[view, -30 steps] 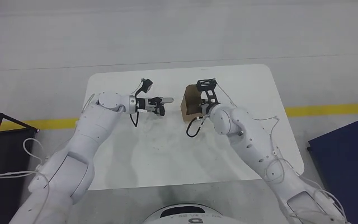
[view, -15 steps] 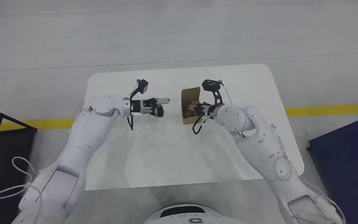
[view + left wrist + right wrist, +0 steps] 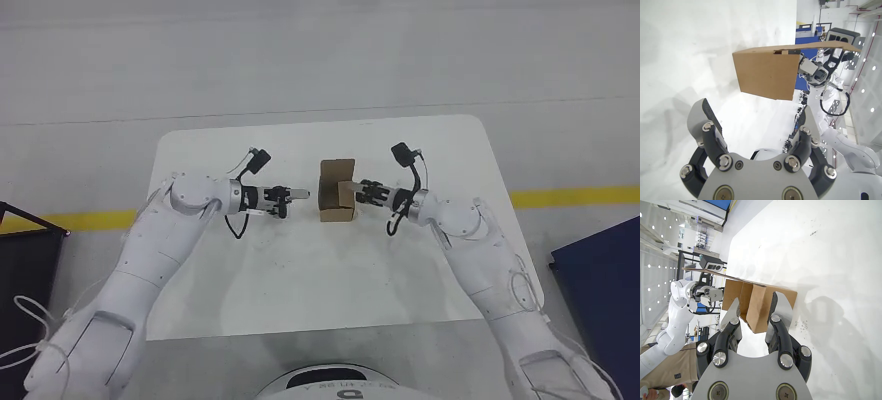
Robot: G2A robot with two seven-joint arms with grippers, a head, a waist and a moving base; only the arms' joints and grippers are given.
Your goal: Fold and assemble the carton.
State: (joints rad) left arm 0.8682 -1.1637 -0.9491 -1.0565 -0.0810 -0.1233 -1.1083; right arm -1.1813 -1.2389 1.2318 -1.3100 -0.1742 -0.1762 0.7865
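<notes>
Right wrist view: carton (image 3: pixel 753 302) flap between right hand's open jaws, interior half-hidden.

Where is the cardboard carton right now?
In the top view, the carton is at the table's far middle, with the part-open right gripper at its right side and the open left gripper just short of it.

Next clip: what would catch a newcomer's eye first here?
The brown carton, partly assembled with flaps open, stands in the middle of the white table. The right gripper is part open around one of its flaps, while the left gripper, jaws open, faces the carton's opposite side without touching it.
</notes>
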